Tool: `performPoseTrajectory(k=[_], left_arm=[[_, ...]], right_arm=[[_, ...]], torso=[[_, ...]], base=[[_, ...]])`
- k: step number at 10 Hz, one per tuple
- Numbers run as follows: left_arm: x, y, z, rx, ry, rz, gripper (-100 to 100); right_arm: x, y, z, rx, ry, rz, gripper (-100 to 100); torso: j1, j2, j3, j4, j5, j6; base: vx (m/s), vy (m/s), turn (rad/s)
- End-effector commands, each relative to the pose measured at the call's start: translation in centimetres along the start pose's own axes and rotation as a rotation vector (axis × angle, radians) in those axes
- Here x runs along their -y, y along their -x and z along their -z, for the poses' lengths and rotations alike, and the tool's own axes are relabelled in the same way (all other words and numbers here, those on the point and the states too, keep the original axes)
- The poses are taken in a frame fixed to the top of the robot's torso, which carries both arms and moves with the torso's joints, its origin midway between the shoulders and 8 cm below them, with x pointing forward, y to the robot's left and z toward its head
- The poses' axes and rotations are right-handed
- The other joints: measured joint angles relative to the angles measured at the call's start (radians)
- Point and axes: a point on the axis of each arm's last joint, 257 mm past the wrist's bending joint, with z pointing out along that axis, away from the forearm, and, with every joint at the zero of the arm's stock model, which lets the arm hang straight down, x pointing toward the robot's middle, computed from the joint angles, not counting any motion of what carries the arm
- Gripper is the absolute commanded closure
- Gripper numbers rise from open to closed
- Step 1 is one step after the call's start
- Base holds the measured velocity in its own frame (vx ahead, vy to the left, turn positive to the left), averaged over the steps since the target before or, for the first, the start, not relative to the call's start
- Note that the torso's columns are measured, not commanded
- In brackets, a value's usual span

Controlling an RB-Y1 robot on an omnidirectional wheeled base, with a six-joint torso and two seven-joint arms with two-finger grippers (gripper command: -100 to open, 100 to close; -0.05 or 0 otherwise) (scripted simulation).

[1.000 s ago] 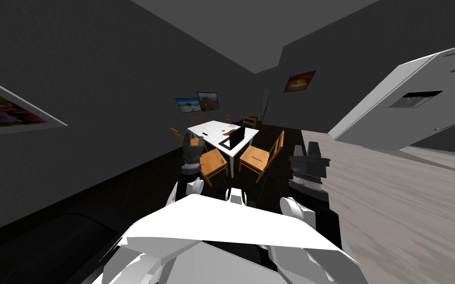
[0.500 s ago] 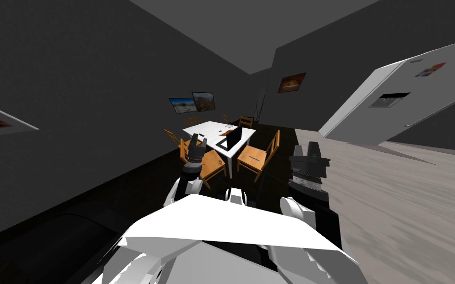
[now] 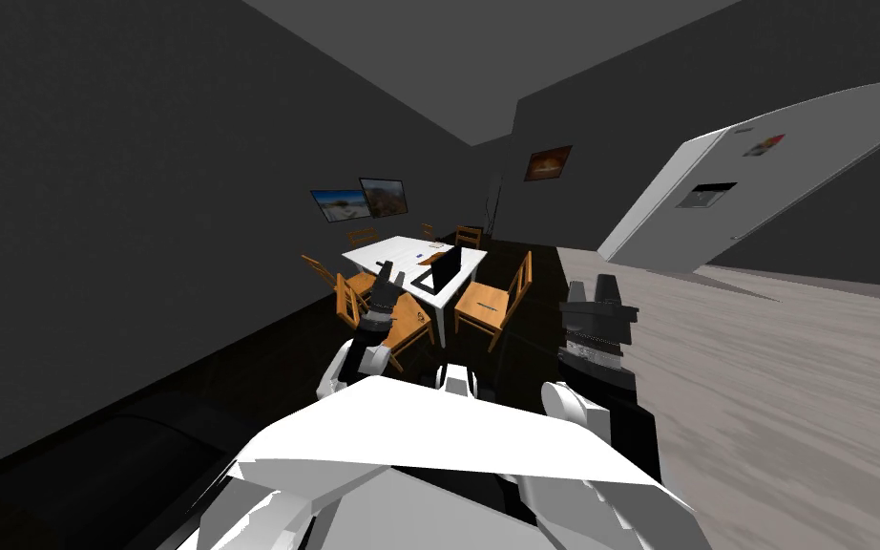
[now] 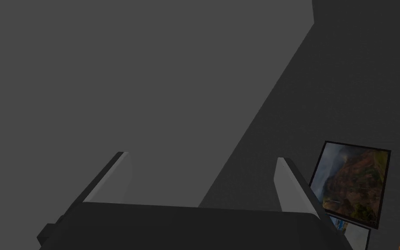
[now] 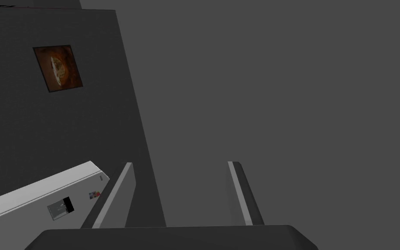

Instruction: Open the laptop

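Left gripper (image 3: 388,281): raised in front of the chest on the left; its two thin light grey fingers (image 4: 288,184) stand wide apart, released, with nothing between them.
Right gripper (image 3: 592,285): raised on the right, nearer the camera than the left one; its blade-like fingers (image 5: 117,195) are parted and hold nothing.
Black laptop (image 3: 445,271): well ahead of both grippers, on the near end of the table. Its dark lid seems to stand up from the base, though it is too small to be sure.
White rectangular table (image 3: 381,254): in the far corner of the room, with small items on it too small to tell.
Orange wooden chairs (image 3: 488,304): drawn up around the table.
Tall light grey fridge (image 3: 763,186): to the right, well apart from the table.
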Motion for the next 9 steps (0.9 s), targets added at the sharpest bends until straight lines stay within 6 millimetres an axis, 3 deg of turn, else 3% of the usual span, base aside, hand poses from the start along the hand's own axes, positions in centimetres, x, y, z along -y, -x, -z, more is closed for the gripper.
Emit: performPoseTrajectory(k=[1, 9], left_arm=[[-2.4, -0.3, 0.2, -0.03, 0.08, -0.014, -100], [-7.4, -0.3, 0.8, -0.085, 0.239, -0.059, -100]], right_arm=[[0.0, 0.0, 0.0, 0.0, 0.0, 0.0, 0], [0.0, 0.0, 0.0, 0.0, 0.0, 0.0, 0]], torso=[[0.0, 0.0, 0.0, 0.0, 0.0, 0.0], [0.0, 0.0, 0.0, 0.0, 0.0, 0.0]], base=[[0.046, 0.023, -0.139], [0.03, 0.015, -0.113]])
